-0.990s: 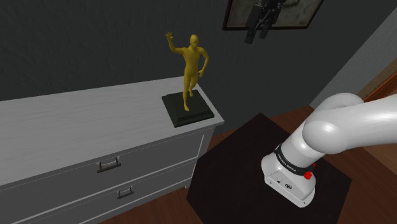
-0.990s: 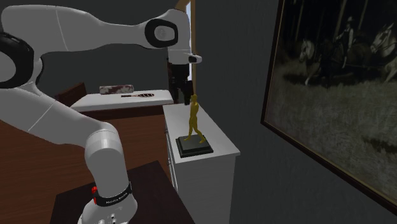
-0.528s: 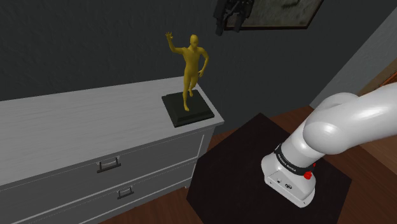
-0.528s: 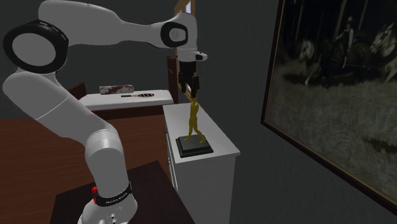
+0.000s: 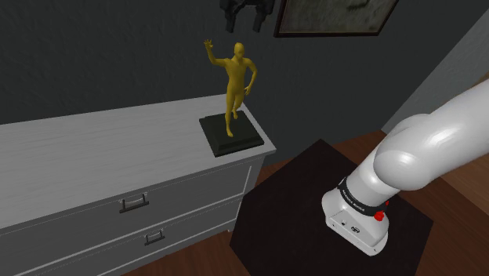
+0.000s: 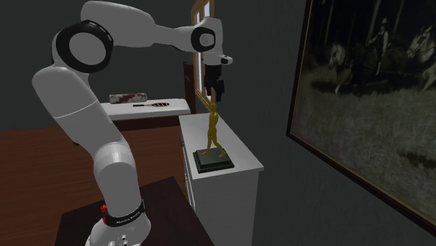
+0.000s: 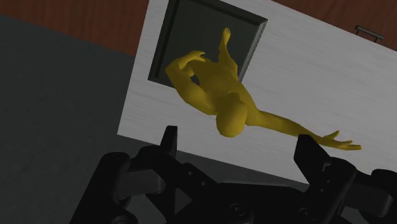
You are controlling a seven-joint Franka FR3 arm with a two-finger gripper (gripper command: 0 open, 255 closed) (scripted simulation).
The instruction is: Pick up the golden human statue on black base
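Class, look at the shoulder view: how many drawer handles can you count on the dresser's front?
2. The upper handle is on the front of the white dresser; the lower handle is below it, slightly to the right. Others may be hidden past the picture's edge.

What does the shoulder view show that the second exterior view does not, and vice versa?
The shoulder view adds the drawer handles on the dresser front. The second exterior view adds the horses in the painting and a white surface farther back. Both share the golden statue on its black base, the open gripper above it.
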